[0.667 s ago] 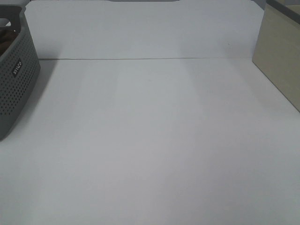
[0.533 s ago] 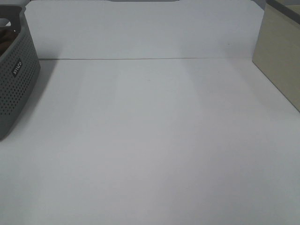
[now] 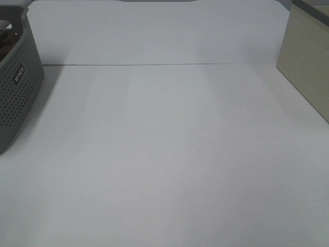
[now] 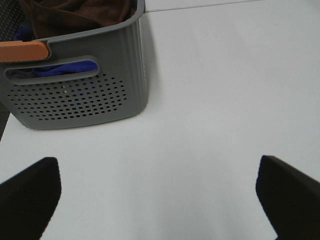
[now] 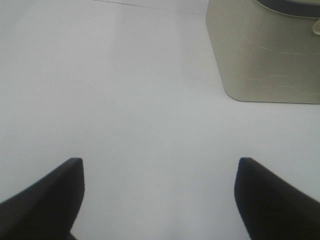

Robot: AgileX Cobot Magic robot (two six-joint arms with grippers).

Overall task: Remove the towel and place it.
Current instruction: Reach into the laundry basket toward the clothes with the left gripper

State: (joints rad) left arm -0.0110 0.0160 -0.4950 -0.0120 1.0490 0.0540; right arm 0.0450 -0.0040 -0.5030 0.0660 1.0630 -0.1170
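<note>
The dark reddish-brown towel [image 4: 75, 12] lies bunched inside the grey perforated basket [image 4: 80, 97], over a blue cloth [image 4: 60, 69] that shows through the handle slot. In the high view the basket [image 3: 15, 87] stands at the left edge and only a sliver of the towel [image 3: 5, 43] shows. My left gripper [image 4: 157, 192] is open and empty above the white table, short of the basket. My right gripper [image 5: 157, 192] is open and empty over bare table. Neither gripper shows in the high view.
A beige container [image 5: 265, 55] stands on the right side of the table, also in the high view [image 3: 306, 62]. An orange strip [image 4: 22, 50] lies on the basket's rim. A white backboard [image 3: 154, 31] closes the far side of the table [image 3: 164, 154].
</note>
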